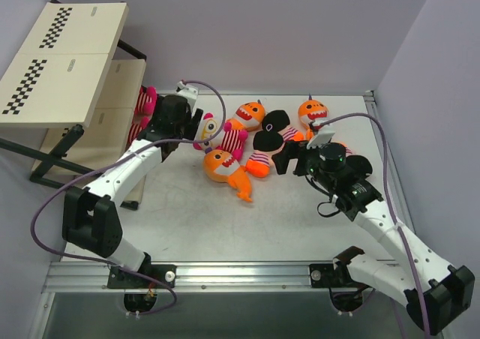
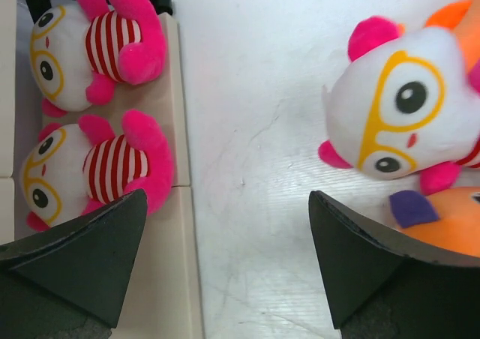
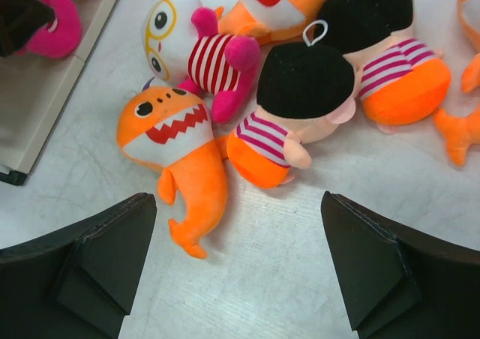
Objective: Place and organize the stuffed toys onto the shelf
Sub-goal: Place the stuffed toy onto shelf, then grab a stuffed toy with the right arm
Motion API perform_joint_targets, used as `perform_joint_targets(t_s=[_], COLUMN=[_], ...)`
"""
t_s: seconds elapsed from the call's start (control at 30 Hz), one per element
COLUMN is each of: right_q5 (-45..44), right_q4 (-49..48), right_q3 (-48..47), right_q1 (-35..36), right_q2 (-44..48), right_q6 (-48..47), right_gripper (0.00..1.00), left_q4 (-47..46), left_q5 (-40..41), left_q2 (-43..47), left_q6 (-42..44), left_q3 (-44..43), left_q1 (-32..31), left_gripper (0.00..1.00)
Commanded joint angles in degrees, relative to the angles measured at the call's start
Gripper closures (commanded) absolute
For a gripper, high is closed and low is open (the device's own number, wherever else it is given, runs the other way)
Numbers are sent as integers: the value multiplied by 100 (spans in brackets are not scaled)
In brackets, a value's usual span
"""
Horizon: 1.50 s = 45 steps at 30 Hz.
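The shelf (image 1: 67, 61) stands at the far left. Two pink-and-white striped goggle-eyed dolls (image 2: 90, 43) (image 2: 90, 170) lie side by side on its low cream board (image 2: 161, 234). My left gripper (image 2: 225, 256) hangs open and empty just off that board's edge, over bare table. A third striped doll (image 2: 405, 114) lies to its right beside an orange shark (image 2: 450, 226). My right gripper (image 3: 236, 256) is open above the table, short of a shark (image 3: 176, 144) and a black-headed orange doll (image 3: 292, 106). More stuffed toys (image 1: 264, 133) are clustered mid-table.
The shelf's black frame legs (image 1: 52, 159) reach onto the table at the left. Walls close in the far and right sides. A second black-headed doll (image 3: 382, 46) and another shark (image 1: 313, 112) lie toward the back right.
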<state>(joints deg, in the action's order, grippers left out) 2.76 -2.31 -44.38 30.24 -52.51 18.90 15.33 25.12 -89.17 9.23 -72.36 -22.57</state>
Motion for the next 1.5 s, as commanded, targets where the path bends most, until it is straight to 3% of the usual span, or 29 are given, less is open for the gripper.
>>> perform_joint_targets(t_s=[0.0, 0.3, 0.43, 0.7, 0.8, 0.9, 1.07, 1.47], right_q5=[329, -179, -259, -706, -1075, -1190, -1331, -2341], right_q4=[-42, -182, -183, -7, 160, 134, 511, 863], right_q3=[-290, -1019, -1713, -3547, -4015, -4131, -4018, -2005], right_q1=[148, 1193, 1485, 1766, 1871, 1898, 1924, 1907], right_q2=[-539, -1972, -3097, -5072, -5662, -6076, -6342, -4725], right_q6=[219, 264, 150, 97, 105, 140, 123, 308], right_gripper=[3, 5, 5, 5, 5, 10, 21, 26], left_q4=[163, 198, 155, -110, 22, 5, -57, -83], left_q5=[-332, -947, -799, -422, 9, -69, -69, -289], left_q2=[601, 2025, 2552, 2878, 2870, 2983, 3107, 2958], left_q6=[-712, -1108, -977, -1020, -1011, -1020, -1012, -1011], left_q3=[-78, 898, 1328, 1611, 1558, 1619, 1663, 1672], left_q1=[-11, -99, -99, -99, -90, -90, -90, -99], left_gripper=[3, 6, 6, 6, 6, 6, 6, 6])
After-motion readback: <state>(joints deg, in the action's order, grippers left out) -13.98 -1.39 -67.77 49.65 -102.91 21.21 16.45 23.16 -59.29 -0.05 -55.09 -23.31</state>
